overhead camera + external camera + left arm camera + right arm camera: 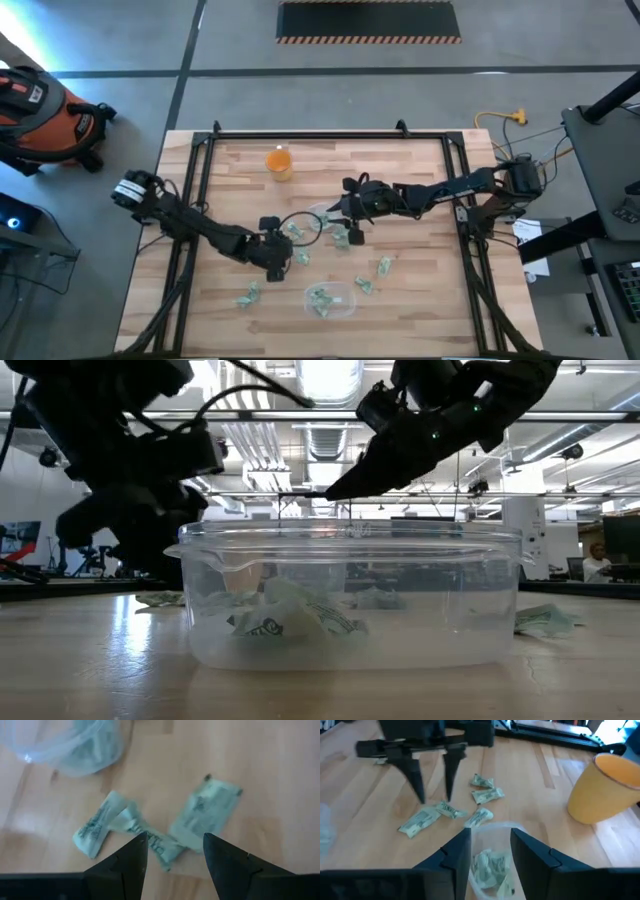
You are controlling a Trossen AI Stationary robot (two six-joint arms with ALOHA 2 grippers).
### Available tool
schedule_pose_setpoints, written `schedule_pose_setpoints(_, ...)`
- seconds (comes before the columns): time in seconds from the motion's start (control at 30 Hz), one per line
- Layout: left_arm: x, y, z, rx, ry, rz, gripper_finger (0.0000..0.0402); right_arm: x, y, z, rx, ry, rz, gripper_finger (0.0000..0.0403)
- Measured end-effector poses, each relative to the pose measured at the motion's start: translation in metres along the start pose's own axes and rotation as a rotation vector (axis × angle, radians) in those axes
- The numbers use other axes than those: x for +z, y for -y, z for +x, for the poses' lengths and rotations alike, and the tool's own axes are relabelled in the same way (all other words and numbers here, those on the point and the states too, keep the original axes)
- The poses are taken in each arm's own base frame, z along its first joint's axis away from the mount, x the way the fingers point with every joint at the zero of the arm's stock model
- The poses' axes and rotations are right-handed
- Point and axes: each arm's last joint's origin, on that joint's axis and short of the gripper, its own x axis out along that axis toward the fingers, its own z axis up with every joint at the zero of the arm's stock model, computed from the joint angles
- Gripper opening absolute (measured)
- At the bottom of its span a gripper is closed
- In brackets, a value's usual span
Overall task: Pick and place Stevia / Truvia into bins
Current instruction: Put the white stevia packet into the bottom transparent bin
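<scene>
Several pale green-and-white sachets [384, 265] lie flat and scattered on the wooden table. My left gripper [175, 840] is open and points down just above a small cluster; its fingers stand on either side of one crumpled sachet [150, 840], with a flat sachet [205, 810] beside it. My right gripper [489, 834] is open and hovers over the small round clear cup [490, 862], which holds a few sachets. The larger clear tub [350, 595] stands near the table's near edge with several sachets [290, 615] inside.
An orange cup [279, 162] stands toward the far edge, left of the middle. The two grippers are close together mid-table, the left gripper [432, 795] in plain sight of the right wrist view. A black frame [300, 133] borders the table. Loose sachets [248, 296] lie left of the tub.
</scene>
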Motion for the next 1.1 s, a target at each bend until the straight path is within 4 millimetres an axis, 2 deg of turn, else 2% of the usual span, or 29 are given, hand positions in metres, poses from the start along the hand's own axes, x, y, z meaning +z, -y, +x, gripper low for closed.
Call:
schedule_pose_setpoints(0.2, 0.002, -0.005, 0.002, 0.005, -0.004, -0.053, 0.0175, -0.002, -0.005, -0.009, 0.02, -0.055, 0.001, 0.0117)
schedule_pose_setpoints(0.6, 0.001, -0.009, 0.007, -0.039, -0.042, -0.122, 0.0172, -0.006, -0.015, -0.009, 0.045, -0.079, 0.016, 0.01)
schedule_pose_setpoints(1.1, -0.004, -0.012, 0.008, -0.031, -0.077, -0.13, 0.0096, -0.009, -0.023, -0.009, 0.064, -0.123, 0.03, 0.0078)
